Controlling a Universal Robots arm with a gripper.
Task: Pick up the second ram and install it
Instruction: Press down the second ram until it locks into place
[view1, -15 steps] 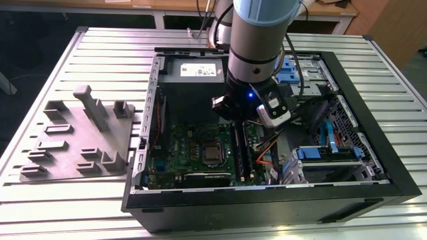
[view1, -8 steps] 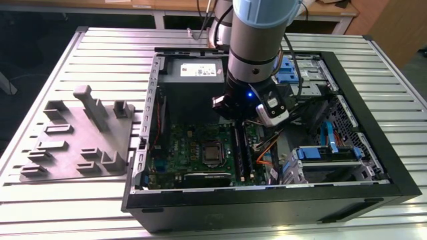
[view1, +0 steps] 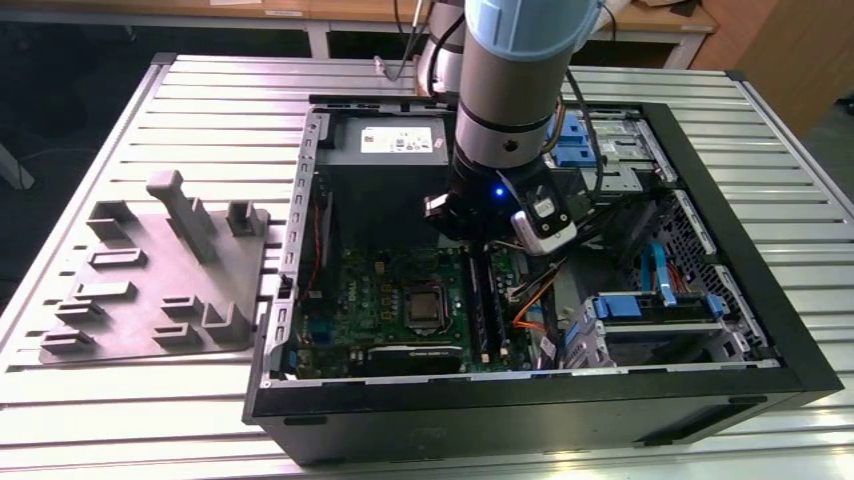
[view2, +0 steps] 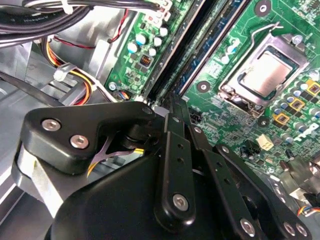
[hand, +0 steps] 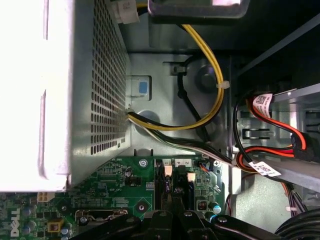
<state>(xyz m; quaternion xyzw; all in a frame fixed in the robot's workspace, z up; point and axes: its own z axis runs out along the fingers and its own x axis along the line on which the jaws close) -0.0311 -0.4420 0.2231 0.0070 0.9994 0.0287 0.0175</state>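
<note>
We see a ribbed metal worktop (view1: 200, 90) carrying an open computer case (view1: 534, 410), with a grey moulded tray (view1: 147, 290) on the exterior view's left. The arm (view1: 514, 90) reaches down into the case, just near of the grey power box (view1: 387, 140), over the green main board (view1: 387, 290). The claw (view2: 175, 102) is clenched, its thin tips drawn together at the end of the long memory slots beside the processor socket (view2: 267, 72). The second ram (view2: 212, 47) lies along those slots just beyond the tips; we cannot tell whether it is fully seated.
</note>
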